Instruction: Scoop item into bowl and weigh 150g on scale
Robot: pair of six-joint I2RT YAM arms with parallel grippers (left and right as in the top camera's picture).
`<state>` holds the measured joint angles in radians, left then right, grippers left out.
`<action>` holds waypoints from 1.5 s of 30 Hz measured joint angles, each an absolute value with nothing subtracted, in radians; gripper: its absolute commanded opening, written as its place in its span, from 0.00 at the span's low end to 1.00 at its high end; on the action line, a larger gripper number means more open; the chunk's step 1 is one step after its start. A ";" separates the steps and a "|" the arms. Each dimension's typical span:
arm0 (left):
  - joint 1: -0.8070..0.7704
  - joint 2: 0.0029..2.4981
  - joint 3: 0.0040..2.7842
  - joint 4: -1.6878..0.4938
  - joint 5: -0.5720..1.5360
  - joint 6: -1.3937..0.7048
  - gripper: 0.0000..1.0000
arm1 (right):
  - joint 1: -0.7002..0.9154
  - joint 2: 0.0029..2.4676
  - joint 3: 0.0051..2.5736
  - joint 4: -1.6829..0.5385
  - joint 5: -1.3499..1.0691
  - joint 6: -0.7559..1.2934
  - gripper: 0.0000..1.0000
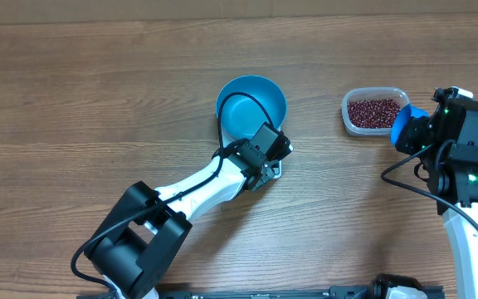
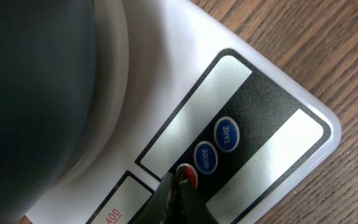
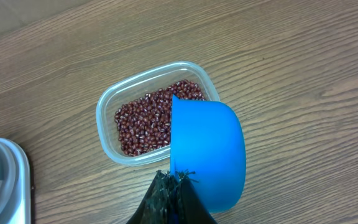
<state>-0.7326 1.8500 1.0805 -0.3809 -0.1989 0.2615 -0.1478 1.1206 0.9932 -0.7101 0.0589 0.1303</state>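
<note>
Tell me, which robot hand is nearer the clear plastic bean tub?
Right. The right gripper, holding a blue scoop, is beside the clear plastic tub; the left gripper is away at the white square scale.

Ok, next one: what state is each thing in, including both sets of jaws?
bowl: upright on the scale, empty.
scale: loaded with the bowl, no digits showing.
beans: lying in the tub.
tub: uncovered, partly filled.
scoop: held at the tub's edge, contents hidden.
left gripper: jaws shut, tips at the red button.
right gripper: jaws shut on the scoop.
</note>
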 measured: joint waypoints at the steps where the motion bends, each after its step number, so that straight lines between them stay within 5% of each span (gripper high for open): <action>1: -0.733 1.850 1.081 -0.381 -0.199 0.262 0.04 | -0.148 1.121 0.993 -0.710 0.059 0.130 0.04; 45: -0.731 1.853 1.081 -0.365 -0.162 0.318 0.04 | -0.148 1.121 0.993 -0.710 0.059 0.130 0.04</action>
